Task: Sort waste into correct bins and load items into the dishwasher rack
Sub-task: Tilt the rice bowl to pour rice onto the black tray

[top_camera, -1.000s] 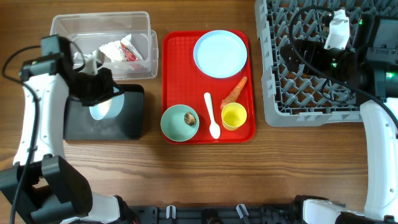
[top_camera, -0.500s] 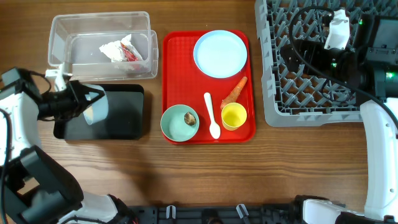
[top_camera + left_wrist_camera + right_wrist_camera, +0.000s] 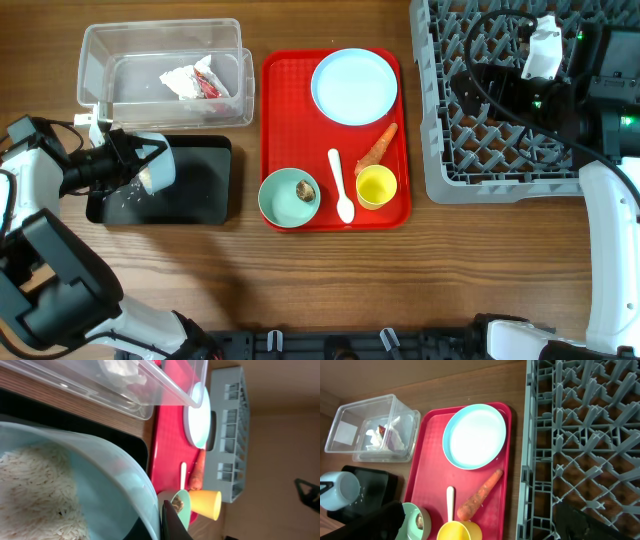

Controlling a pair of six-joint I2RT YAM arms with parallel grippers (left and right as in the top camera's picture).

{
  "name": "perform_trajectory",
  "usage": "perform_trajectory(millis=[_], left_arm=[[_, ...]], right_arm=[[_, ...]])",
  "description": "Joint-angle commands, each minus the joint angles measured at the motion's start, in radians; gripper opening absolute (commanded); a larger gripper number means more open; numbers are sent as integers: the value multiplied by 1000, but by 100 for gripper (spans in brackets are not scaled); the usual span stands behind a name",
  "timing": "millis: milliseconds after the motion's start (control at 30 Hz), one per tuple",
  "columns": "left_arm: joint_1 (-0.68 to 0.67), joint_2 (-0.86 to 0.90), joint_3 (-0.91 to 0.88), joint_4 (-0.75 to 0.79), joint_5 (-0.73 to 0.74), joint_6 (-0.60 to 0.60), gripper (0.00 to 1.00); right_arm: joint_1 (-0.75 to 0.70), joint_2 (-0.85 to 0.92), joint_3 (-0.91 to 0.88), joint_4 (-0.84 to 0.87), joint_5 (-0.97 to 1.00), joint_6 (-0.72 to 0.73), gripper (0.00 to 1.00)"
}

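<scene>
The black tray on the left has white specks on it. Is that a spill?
Yes, loose rice grains lie scattered on the left end of the black tray. The left claw holds the pale blue bowl tipped on its side over that spot, with more rice inside, so it looks like deliberate dumping, not an accident.

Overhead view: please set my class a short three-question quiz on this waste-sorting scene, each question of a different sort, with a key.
1. True or false: the mint-green bowl holds a brown scrap.
2. What lies in the clear tub? A) a carrot B) crumpled paper C) a spoon
3. Fill the gap: the left fingers tip the pale blue bowl of rice over the ____ tray.
Key: 1 true; 2 B; 3 black, the black tray.
</scene>
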Motion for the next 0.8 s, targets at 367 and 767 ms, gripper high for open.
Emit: perform_trajectory(millis=[367,767], left_arm=[[4,61,-6,-9,278,14,4],[4,61,-6,-26,379,-91,4]], right_arm=[[-4,6,21,0,6,28,100],[-4,6,21,0,18,24,100]])
